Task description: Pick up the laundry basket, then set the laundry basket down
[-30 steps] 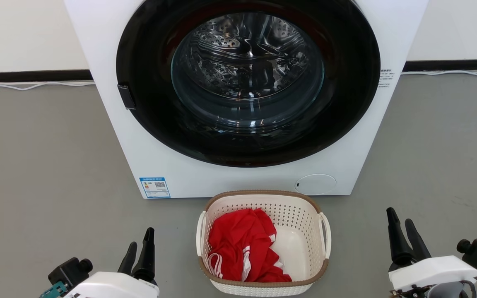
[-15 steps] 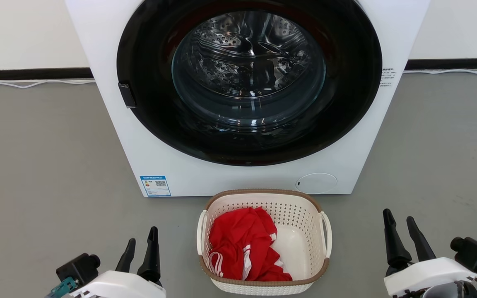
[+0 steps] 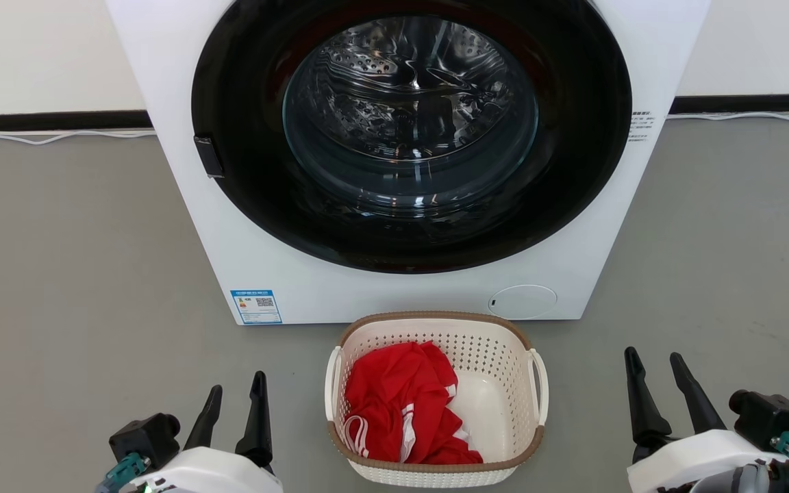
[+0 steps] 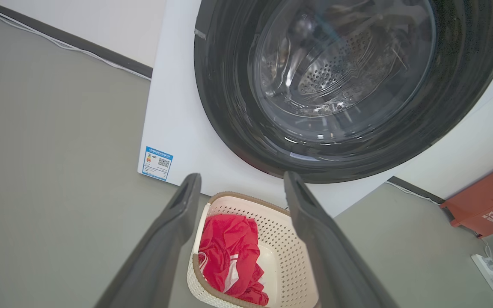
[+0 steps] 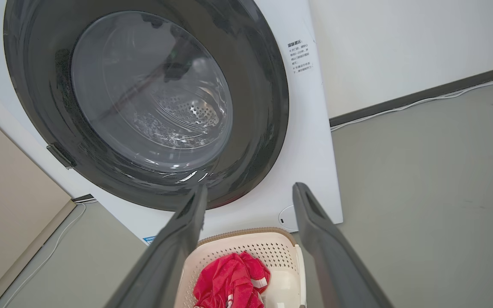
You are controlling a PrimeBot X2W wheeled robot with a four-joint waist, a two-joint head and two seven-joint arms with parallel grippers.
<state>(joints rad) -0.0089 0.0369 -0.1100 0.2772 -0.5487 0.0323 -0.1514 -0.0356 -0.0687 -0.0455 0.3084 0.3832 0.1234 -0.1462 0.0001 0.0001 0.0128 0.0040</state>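
- Laundry basket [image 3: 483, 352]: on the floor [image 3: 79, 274], just before the washing machine [image 3: 394, 294], red garment [image 3: 398, 404] inside.
- Left end effector [image 3: 238, 383]: fingers spread, clear of its left side.
- Right end effector [image 3: 653, 354]: fingers spread, clear of its right side.

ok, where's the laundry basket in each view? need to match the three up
Head view: laundry basket at bottom centre, just in front of the washing machine.
Left wrist view: laundry basket at bottom centre, cut off by the bottom edge.
Right wrist view: laundry basket at bottom centre, also cut off by the bottom edge.
Shared landmark: the red garment lying inside it.
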